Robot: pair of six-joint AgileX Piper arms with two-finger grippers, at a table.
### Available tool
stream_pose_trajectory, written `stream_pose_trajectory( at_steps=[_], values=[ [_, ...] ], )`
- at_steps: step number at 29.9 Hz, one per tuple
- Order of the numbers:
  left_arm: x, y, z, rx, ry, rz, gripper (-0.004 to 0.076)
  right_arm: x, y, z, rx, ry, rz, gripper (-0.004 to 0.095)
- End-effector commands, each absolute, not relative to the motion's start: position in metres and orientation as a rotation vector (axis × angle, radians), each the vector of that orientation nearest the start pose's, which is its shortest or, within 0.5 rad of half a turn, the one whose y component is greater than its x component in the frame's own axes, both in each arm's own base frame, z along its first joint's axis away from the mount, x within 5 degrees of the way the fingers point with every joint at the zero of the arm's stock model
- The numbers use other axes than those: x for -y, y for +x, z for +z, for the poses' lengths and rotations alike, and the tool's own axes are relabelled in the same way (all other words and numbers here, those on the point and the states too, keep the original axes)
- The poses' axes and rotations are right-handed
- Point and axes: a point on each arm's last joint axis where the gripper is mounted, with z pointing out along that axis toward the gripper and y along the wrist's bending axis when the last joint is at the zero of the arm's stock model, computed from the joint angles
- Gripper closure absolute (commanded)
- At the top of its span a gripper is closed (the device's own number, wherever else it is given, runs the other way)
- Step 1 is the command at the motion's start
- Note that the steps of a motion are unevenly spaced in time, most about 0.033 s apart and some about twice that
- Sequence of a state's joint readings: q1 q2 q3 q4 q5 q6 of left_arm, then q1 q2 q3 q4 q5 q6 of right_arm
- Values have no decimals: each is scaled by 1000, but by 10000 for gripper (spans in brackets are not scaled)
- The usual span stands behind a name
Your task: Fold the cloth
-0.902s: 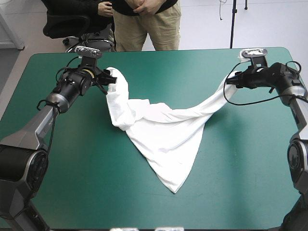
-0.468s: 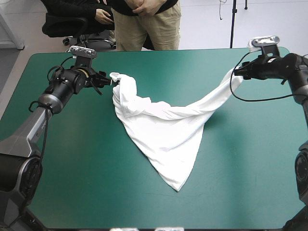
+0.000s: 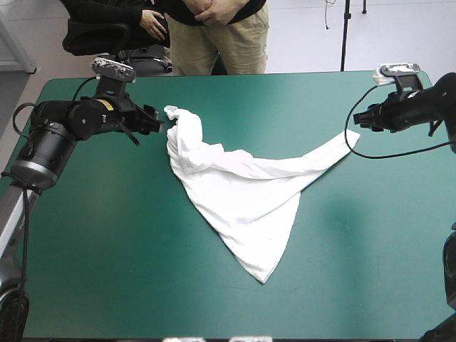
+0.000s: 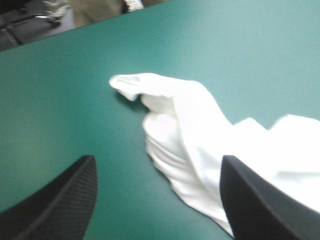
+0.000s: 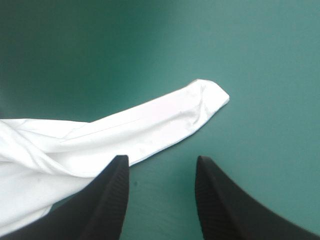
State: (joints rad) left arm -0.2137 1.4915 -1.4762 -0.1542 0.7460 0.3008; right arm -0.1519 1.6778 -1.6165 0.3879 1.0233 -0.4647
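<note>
The white T-shirt lies on the teal-green table as a rough triangle, its point toward the near edge. One twisted arm of cloth runs to the far left, another to the right. My left gripper hangs open just left of the far-left cloth tip, which lies ahead of its fingers. My right gripper is open above the right cloth end, holding nothing.
A person stands beyond the far edge of the table, hands off it. Bare teal-green cover surrounds the shirt on the near, left and right sides.
Both grippers have let go of the shirt and drawn outward, the left to the left, the right to the right. The two cloth ends have dropped onto the table.
</note>
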Motion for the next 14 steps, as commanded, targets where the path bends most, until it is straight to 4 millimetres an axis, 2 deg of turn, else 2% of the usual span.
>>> stream_pose_trajectory(
  at_steps=[1, 5, 8, 11, 14],
  values=[
    [105, 289, 420, -2120, 669, -319, 252, 21, 343, 407, -2298, -263, 227, 513],
    [146, 256, 406, -2146, 938, -489, 295, 14, 319, 430, -2251, -295, 215, 517],
    [182, 227, 389, -2120, 1180, -558, 295, 11, 301, 445, -2218, -316, 201, 517],
    [218, 189, 367, -2023, 1499, -572, 295, 9, 285, 458, -2186, -327, 181, 517],
    [242, 157, 347, -1932, 1714, -527, 295, 7, 275, 464, -2173, -336, 178, 517]
  ],
)
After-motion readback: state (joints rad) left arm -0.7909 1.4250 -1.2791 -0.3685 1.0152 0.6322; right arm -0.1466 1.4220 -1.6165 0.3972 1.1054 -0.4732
